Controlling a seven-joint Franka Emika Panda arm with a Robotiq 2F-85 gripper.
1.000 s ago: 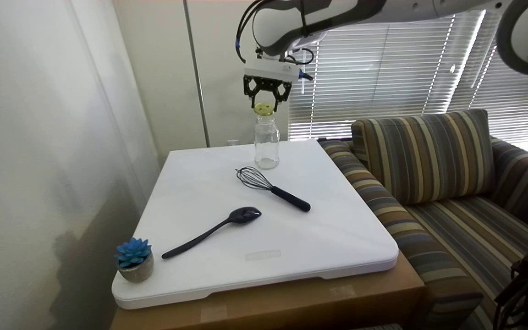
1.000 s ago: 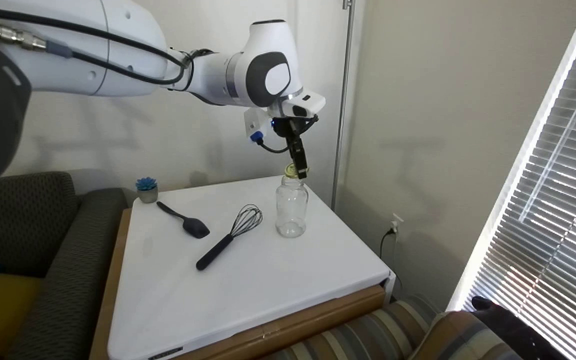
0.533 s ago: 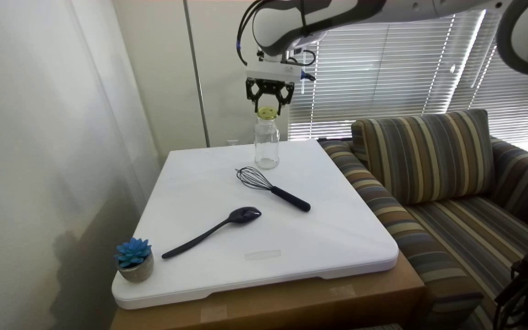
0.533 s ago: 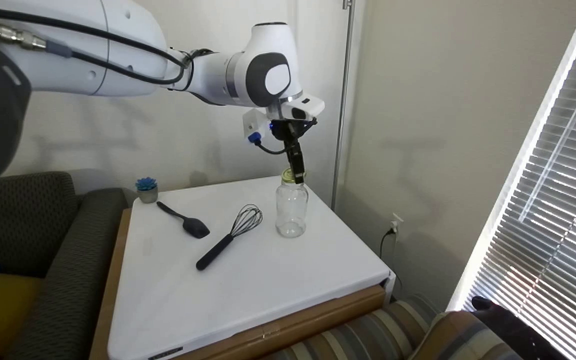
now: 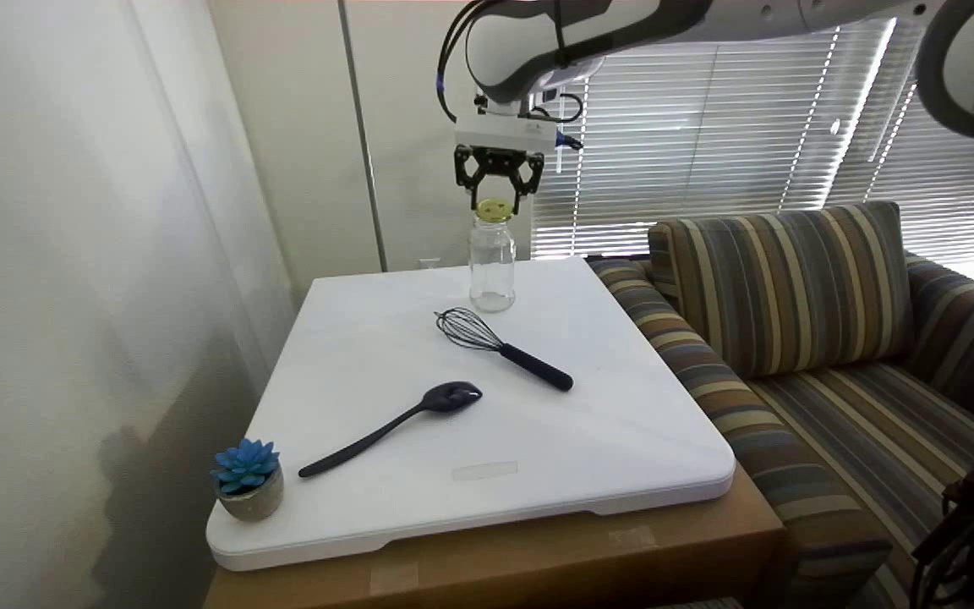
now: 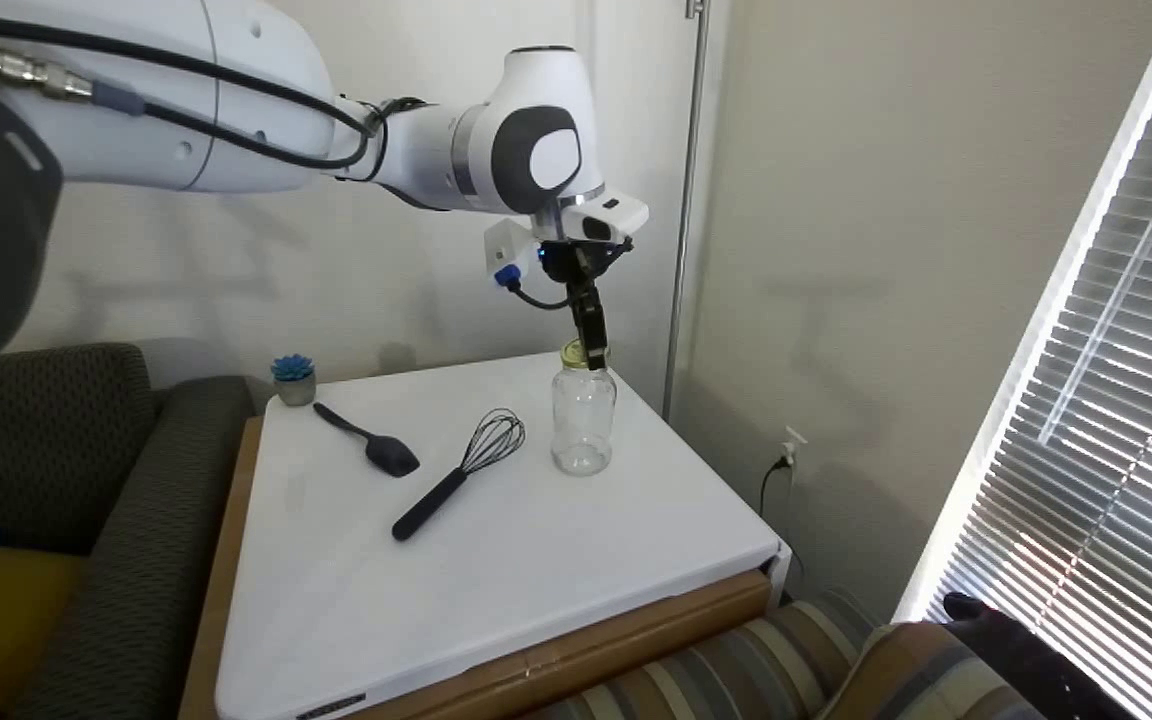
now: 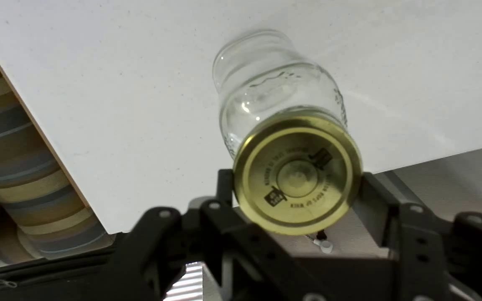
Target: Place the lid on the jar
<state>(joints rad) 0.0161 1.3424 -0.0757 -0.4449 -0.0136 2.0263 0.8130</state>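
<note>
Jar [image 6: 583, 420] under gripped lid [image 7: 298, 179], succulent [image 5: 245, 463] in pot [image 5: 255, 502]

A striped armchair [image 5: 825, 385] (blinds [image 5: 732, 127] too) suggests a home.

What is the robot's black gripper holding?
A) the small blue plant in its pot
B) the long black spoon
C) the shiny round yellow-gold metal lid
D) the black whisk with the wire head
C: in the wrist view, the black gripper has the shiny round yellow-gold metal lid pinched from two opposite sides, at the mouth of the clear glass jar.
</note>
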